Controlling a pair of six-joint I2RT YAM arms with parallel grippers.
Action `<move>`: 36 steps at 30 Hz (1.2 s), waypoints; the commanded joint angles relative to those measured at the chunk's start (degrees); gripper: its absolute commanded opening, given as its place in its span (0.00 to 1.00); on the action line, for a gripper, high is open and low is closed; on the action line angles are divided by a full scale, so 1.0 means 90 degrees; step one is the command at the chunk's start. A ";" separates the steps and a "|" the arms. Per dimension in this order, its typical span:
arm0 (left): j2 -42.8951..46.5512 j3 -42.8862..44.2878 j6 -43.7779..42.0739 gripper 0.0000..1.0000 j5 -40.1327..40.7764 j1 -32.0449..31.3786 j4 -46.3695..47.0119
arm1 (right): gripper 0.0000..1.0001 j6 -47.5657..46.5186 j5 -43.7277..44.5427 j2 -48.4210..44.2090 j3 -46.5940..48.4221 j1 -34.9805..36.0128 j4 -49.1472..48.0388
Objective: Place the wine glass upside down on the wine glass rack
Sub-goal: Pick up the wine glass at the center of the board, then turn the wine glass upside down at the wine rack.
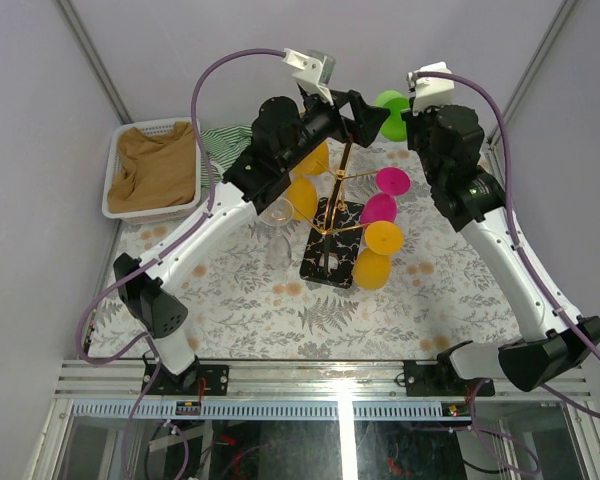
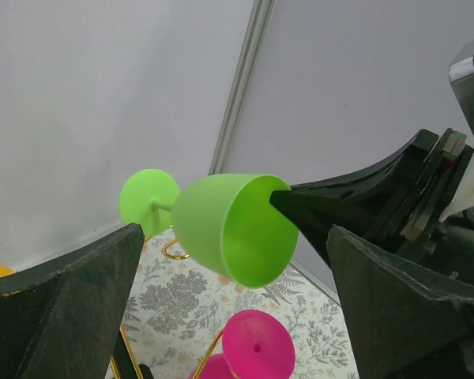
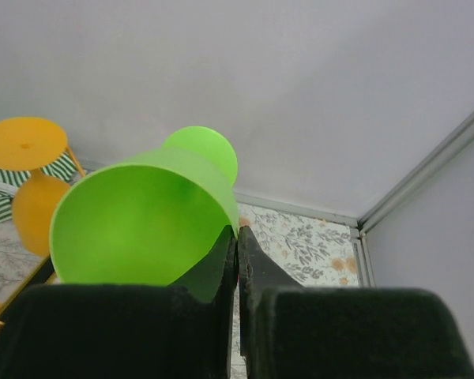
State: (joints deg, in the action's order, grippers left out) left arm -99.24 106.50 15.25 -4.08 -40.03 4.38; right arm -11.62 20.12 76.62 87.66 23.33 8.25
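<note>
A green wine glass (image 1: 390,102) lies on its side in the air beyond the gold wine glass rack (image 1: 342,175), whose black base (image 1: 320,262) stands mid-table. My right gripper (image 1: 407,112) is shut on the glass's rim; in the right wrist view the gripper (image 3: 237,237) pinches the wall of the green glass (image 3: 134,229). My left gripper (image 1: 368,116) is open just left of the glass. In the left wrist view it (image 2: 237,316) stands wide open below the green glass (image 2: 229,225), without touching it. A gold hook (image 2: 174,253) shows under the stem.
Yellow glasses (image 1: 380,252) and magenta glasses (image 1: 390,182) hang on the rack. A clear glass (image 1: 277,215) hangs left of the base. A white basket (image 1: 115,165) holding brown cloth sits far left, with a striped cloth (image 1: 225,140) beside it. Grey walls close in behind.
</note>
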 commanded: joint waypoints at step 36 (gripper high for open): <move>-0.0738 0.0797 -0.1410 0.26 0.1252 -0.0328 -0.0331 | 0.00 -0.0411 0.1124 0.0217 0.0741 0.1156 -0.0634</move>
State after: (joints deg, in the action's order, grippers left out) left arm -104.55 111.24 3.70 6.63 -42.72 -0.21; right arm -16.16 30.04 78.04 90.28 32.23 5.06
